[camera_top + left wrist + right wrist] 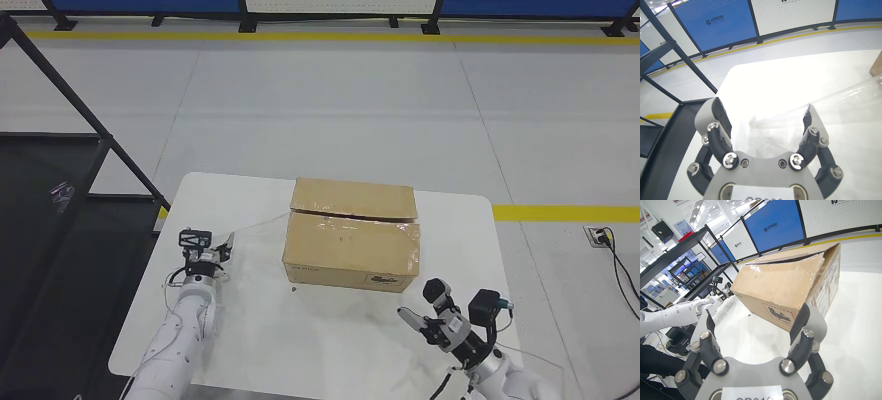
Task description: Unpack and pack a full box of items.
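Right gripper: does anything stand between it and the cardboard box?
Nothing visible does. Bare white table lies between the open right gripper and the near corner of the cardboard box. A small dark speck lies farther along the box's front edge, off to the side.

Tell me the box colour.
The box is plain brown cardboard; the right wrist view shows it best.

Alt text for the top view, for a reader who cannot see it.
A cardboard box sits on a white table, its top flaps down. Clear tape stretches from it toward the open left gripper; the open right gripper is on its other side.
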